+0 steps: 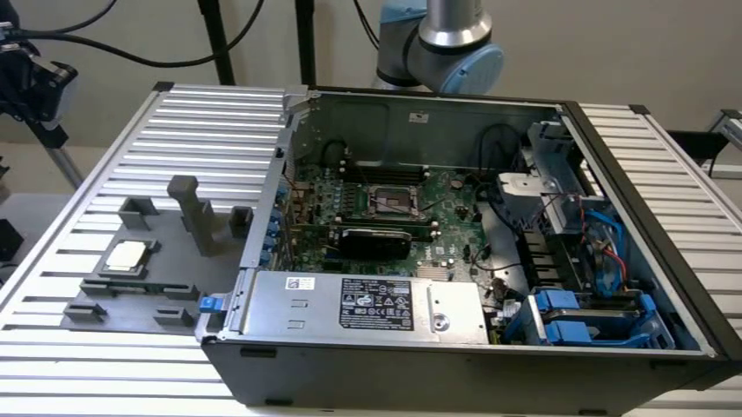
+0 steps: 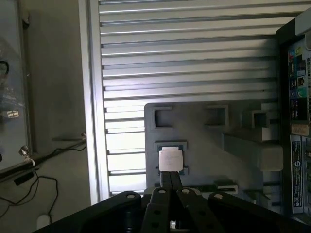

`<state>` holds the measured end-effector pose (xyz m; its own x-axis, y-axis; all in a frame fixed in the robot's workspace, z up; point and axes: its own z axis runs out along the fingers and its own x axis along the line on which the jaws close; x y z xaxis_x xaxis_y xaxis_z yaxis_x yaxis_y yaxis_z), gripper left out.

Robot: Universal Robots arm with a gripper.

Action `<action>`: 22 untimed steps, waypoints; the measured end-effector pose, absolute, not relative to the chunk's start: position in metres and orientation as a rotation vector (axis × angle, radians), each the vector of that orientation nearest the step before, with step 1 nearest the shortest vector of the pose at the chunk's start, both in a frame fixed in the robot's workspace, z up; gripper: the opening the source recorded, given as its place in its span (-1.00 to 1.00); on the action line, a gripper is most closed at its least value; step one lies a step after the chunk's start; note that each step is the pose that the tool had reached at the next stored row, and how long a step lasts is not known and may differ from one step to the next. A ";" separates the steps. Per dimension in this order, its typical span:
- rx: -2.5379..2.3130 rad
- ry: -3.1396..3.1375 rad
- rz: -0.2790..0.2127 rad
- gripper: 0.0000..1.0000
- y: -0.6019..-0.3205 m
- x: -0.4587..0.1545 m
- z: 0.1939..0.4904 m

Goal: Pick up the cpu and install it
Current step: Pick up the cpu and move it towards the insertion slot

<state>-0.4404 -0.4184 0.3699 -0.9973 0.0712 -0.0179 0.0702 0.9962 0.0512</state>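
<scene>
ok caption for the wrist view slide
Shut gripper poised over the cpu resting in its grey fixture on the slatted table

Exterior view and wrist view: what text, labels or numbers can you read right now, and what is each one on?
No text is legible enough to quote.
black label on the silver power supply: white print and marks, too small to read.
white sticker beside it: too small to read.
pale label on the case's outer panel, wrist view: blurred, unreadable.
cpu on the grey fixture: no legible marking on its top.
</scene>
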 end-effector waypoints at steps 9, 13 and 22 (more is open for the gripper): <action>0.110 3.119 0.079 -0.40 -0.418 -0.440 0.370; 0.111 3.119 0.079 -0.05 -0.418 -0.440 0.370; 0.111 3.122 0.078 0.54 -0.418 -0.438 0.359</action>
<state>-0.4379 -0.4184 0.3594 -0.9974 0.0712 -0.0144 0.0704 0.9962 0.0507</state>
